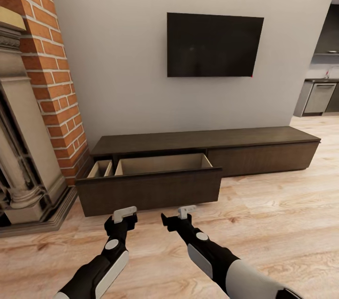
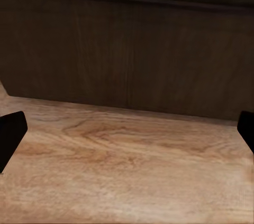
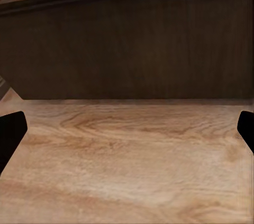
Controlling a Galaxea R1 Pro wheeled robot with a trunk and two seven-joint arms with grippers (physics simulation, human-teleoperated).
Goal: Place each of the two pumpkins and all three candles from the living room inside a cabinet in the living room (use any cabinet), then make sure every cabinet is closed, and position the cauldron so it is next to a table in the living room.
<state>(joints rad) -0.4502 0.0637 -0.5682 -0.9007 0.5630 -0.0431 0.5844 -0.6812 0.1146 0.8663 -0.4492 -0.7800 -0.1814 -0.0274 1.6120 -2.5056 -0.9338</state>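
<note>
The cabinet [image 1: 263,136] is a long, low, dark brown unit standing against the wall under a TV. Its left drawer [image 1: 150,191] is pulled out over the floor, and what shows of its pale wood interior [image 1: 162,165] has nothing in it. A smaller pale compartment [image 1: 100,168] sits at its left end. My left gripper [image 1: 124,216] and right gripper [image 1: 181,215] hover just in front of the drawer front [image 2: 127,49] [image 3: 132,49], both open with nothing between the fingers. The pumpkins, candles and cauldron are out of view.
A red brick chimney [image 1: 47,54] and a stone fireplace surround [image 1: 23,162] stand close on the left, beside the drawer. A black TV [image 1: 214,44] hangs on the wall. Light wooden floor [image 1: 282,223] stretches to the right toward a kitchen [image 1: 320,96].
</note>
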